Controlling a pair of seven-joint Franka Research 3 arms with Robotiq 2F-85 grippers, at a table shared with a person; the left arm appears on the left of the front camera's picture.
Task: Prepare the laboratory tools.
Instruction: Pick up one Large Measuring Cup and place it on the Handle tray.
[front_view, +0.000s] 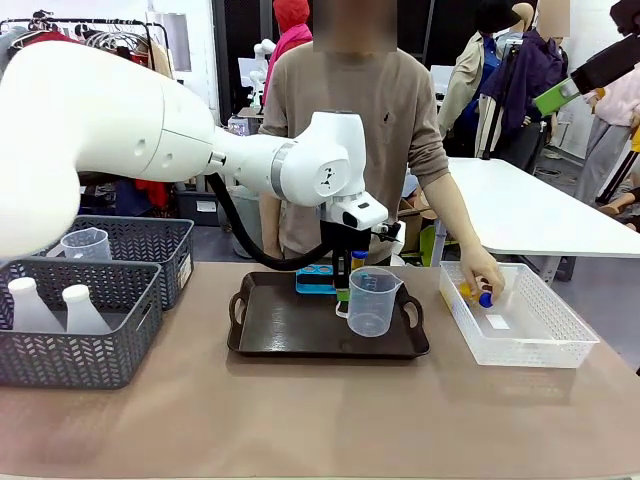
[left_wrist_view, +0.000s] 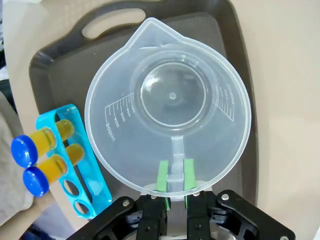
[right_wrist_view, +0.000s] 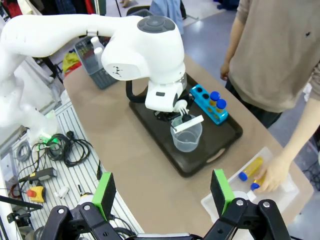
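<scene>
Right, L gripper (left_wrist_view: 173, 176) was down over the black tray (front_view: 280, 330), green pads pinched tight on the handle of the clear beaker (left_wrist_view: 167, 102), jaws clamped on it w/ no gap either side. Beaker stood upright over the tray's R half, mouth up, empty, spout pointing away from the wrist. Couldn't tell if its base was touching the tray or just above it.

Just beside it, at the tray's far edge nearest the person, sat the blue rack (left_wrist_view: 80, 170) w/ two amber tubes (left_wrist_view: 52, 136) in neighbouring holes, blue caps up, the other two holes bare.

Over on the R, the person's hand (front_view: 483, 272) was down in the white basket (front_view: 560, 345), fingers on a blue-capped tube (front_view: 485, 298), w/ another tube lying close by.

R gripper (right_wrist_view: 164, 189) hung high, well apart from the action, fingers spread wide, holding nothing, looking down across the table.

On the L were two grey baskets (front_view: 100, 350). Near one carried two white flasks (front_view: 82, 310) standing side by side, far one a second beaker (front_view: 86, 244).
</scene>
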